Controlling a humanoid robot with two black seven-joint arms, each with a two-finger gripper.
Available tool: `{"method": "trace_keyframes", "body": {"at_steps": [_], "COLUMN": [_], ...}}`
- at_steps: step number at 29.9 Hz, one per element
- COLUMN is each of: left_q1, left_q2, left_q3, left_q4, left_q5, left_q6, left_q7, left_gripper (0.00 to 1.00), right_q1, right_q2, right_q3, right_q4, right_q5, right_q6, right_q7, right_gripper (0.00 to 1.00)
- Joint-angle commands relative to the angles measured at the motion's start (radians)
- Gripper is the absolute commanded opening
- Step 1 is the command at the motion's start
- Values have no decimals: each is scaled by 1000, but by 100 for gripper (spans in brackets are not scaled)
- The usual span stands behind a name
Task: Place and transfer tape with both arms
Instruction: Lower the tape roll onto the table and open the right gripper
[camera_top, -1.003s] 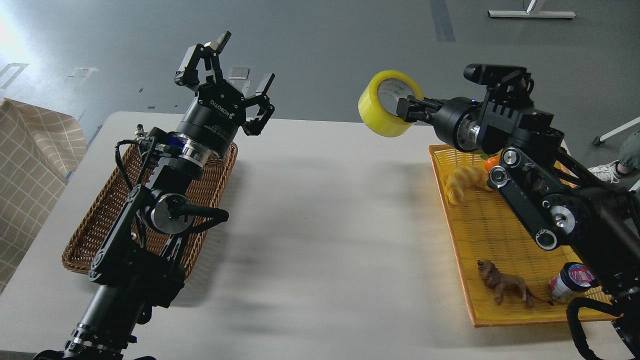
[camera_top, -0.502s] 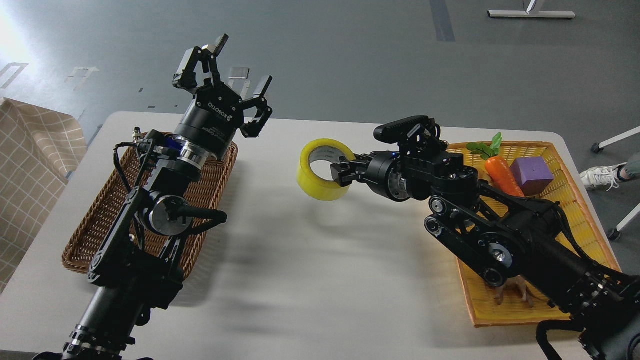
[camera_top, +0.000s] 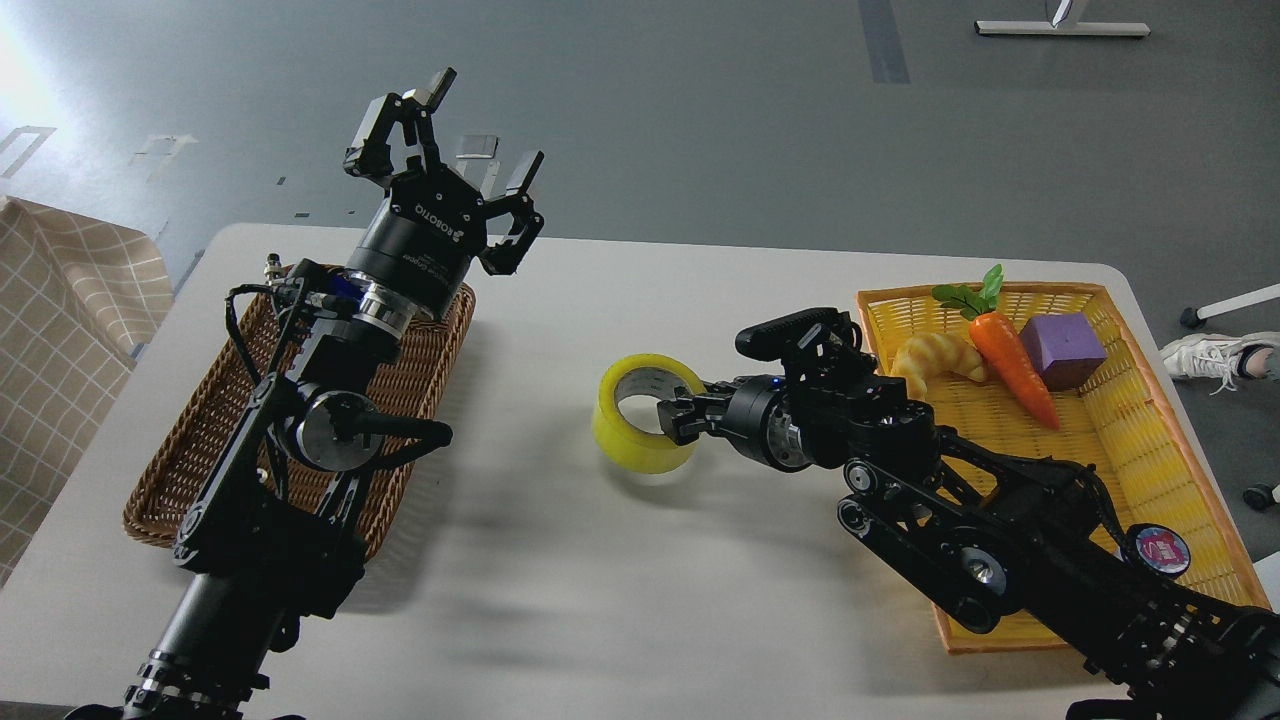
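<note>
the right tool (camera_top: 672, 418) is clenched on the wall of the tape (camera_top: 645, 412), one finger inside the ring, holding it low over the middle of the counter (camera_top: 620, 600), at or just above the surface; contact is hard to tell. the left tool (camera_top: 445, 160) is raised over the brown basket (camera_top: 200, 440), fingers spread and holding nothing. if the roll is let go while tilted on its edge, it could roll off toward the yellow tray (camera_top: 1100, 440) or out of the left arm's reach.
</note>
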Motion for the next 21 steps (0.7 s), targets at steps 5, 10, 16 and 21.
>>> {"method": "trace_keyframes", "body": {"at_steps": [5,10,16,21], "left_q1": [3,6,6,6], "left_q2": [0,2,5,7], "left_q3": [-18,-27,-34,-34], "left_q4": [-2,-3,-3,-3], "left_q5": [1,1,0,0], "left_q6": [0,-2,-3,-2], "left_q7": [0,0,0,0], "left_gripper": [98,98,98,98], "right_q1": [-9,-19,-22,-22], "right_q2": [2,4,10,19], "right_q3": [11,11,11,18], "right_q4": [-1,-1,-19,-22], "right_q5": [4,3,1,4], "right_q6": [0,0,0,0], "right_q7": [6,6,6,7], "right_gripper": [17,17,17,27]}}
